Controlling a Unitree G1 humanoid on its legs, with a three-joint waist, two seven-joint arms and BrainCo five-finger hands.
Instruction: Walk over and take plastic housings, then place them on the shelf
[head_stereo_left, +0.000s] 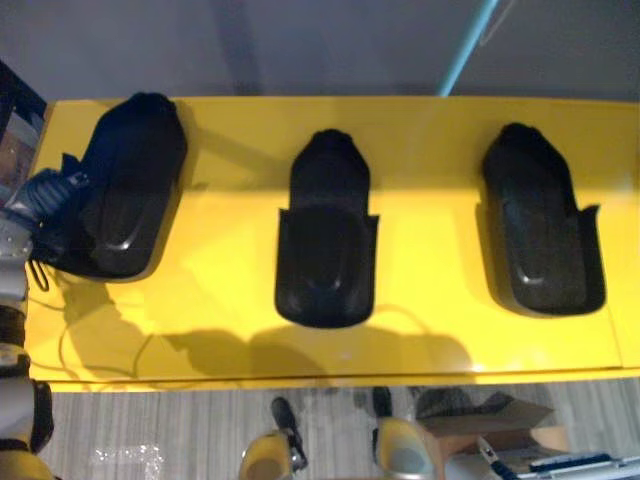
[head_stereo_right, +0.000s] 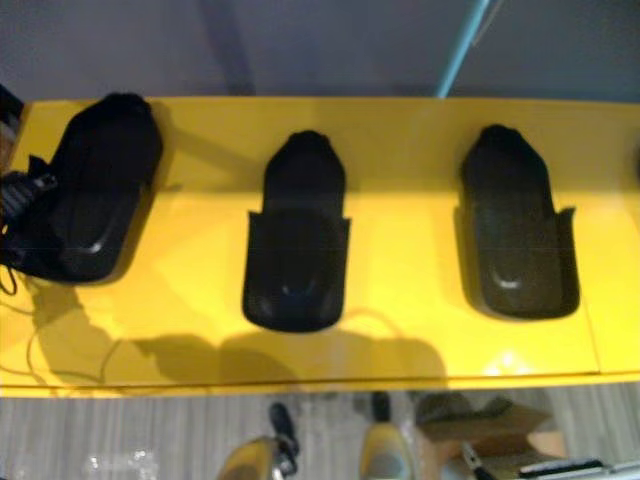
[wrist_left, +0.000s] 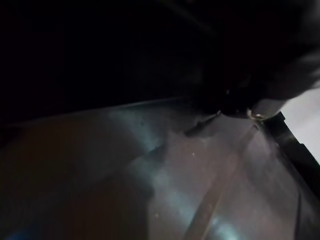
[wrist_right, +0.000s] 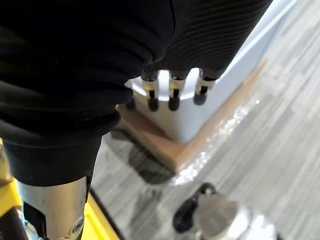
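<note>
Right hand (wrist_right: 173, 91) slack-fingered; left hand (head_stereo_left: 48, 198), grip untellable, at leftmost housing (head_stereo_left: 132, 185), lengthwise front-to-back, narrow end away

Cardboard box (head_stereo_left: 497, 417) on grey floor (head_stereo_left: 150, 428)

– Where do the two eye views sit?
– High over the glossy yellow shelf top (head_stereo_left: 430, 150), facing straight down. They are far enough back to take in all three black moulded plastic housings (head_stereo_left: 327, 240) and a strip of grey striped floor (head_stereo_left: 150, 430) at the near edge. Both share all that; the right eye sets everything slightly further left.
– And the wrists?
– The left wrist camera sits hard against a dark glossy surface (wrist_left: 165, 185). The right one looks past the right hand (wrist_right: 173, 95) down at the floor.
</note>
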